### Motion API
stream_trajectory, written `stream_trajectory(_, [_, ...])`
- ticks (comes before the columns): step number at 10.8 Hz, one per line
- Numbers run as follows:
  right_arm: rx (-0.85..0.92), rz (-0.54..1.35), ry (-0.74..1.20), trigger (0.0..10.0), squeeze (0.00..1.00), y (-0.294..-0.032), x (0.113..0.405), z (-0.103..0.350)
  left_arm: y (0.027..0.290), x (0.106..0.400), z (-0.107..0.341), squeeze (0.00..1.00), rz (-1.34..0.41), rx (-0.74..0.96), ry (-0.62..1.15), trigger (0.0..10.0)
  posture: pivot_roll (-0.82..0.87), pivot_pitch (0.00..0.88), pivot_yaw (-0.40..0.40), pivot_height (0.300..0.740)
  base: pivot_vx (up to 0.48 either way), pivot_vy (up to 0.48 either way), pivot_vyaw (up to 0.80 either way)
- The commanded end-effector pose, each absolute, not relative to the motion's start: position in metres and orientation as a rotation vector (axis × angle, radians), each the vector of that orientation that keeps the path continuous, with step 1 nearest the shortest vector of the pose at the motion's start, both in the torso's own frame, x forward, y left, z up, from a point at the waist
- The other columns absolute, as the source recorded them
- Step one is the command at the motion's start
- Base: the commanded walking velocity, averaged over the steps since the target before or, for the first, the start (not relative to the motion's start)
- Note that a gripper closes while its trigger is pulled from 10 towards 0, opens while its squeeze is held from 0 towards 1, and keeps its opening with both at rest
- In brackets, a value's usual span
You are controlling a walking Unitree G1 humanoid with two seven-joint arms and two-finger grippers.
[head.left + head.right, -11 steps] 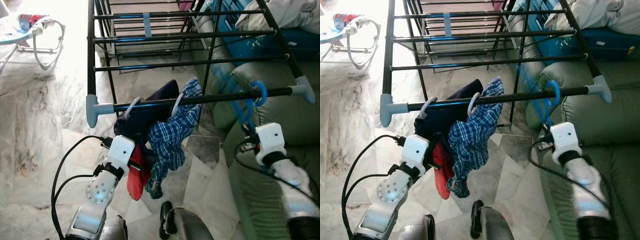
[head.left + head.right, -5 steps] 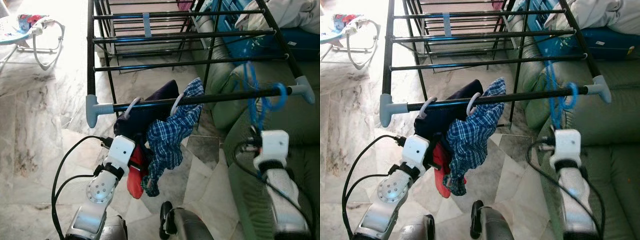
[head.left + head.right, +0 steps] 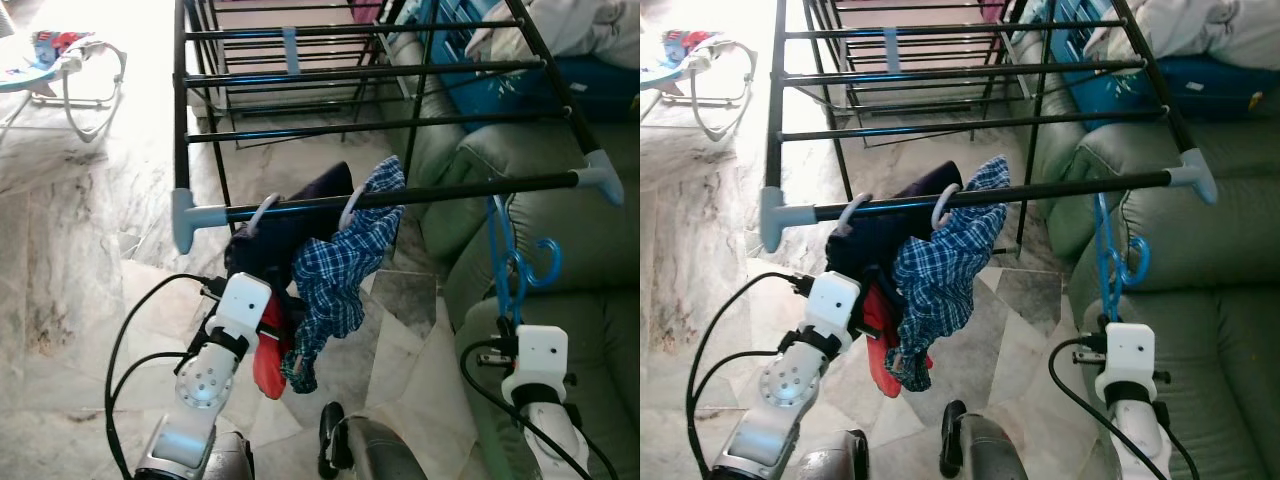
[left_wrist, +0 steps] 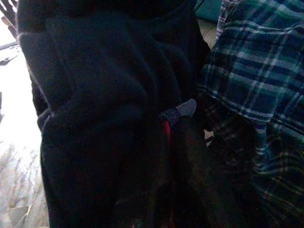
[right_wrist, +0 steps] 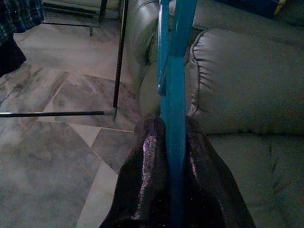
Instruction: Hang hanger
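Our right hand (image 5: pixel 173 156) pinches the blue plastic hanger (image 3: pixel 510 265) below the black drying-rack rail (image 3: pixel 400 197), hook unhung; our left hand's grip we cannot tell.

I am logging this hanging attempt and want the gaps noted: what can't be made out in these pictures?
- Left gripper: eye views, buried in the dark navy garment and red cloth; its hold is unclear.
- Left wrist view: too dark to show what the fingers pinch.
- Blue plastic hanger: its lower part sits behind the right gripper.
- Black rack rail: whether the hook touches it.
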State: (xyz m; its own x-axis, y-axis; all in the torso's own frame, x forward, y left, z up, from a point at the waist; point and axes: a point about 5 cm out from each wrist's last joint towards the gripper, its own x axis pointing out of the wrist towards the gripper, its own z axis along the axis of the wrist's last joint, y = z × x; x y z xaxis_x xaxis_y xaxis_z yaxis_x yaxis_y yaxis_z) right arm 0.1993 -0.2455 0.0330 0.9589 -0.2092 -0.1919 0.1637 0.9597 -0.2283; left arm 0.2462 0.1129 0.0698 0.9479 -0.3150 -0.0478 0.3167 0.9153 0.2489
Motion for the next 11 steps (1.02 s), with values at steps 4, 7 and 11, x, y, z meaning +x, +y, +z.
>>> stream_trajectory(4, [-0.182,-0.170,0.212,10.0,0.00,-0.239,0.213,0.035,0.111,0.248,0.069,0.00,-0.319,0.281,-0.006,10.0,-0.04,0.135,-0.064,0.740,-0.135,0.000,0.00])
stream_trajectory(7, [-0.160,-0.130,0.192,10.0,0.00,-0.228,0.220,0.038,0.111,0.248,0.068,0.00,-0.316,0.282,-0.006,10.0,-0.04,0.135,-0.069,0.740,-0.273,0.000,0.00])
stream_trajectory(11, [-0.139,-0.123,0.187,10.0,0.00,-0.225,0.226,0.041,0.111,0.250,0.068,0.00,-0.319,0.282,-0.009,10.0,-0.04,0.136,-0.067,0.740,-0.314,0.000,0.00])
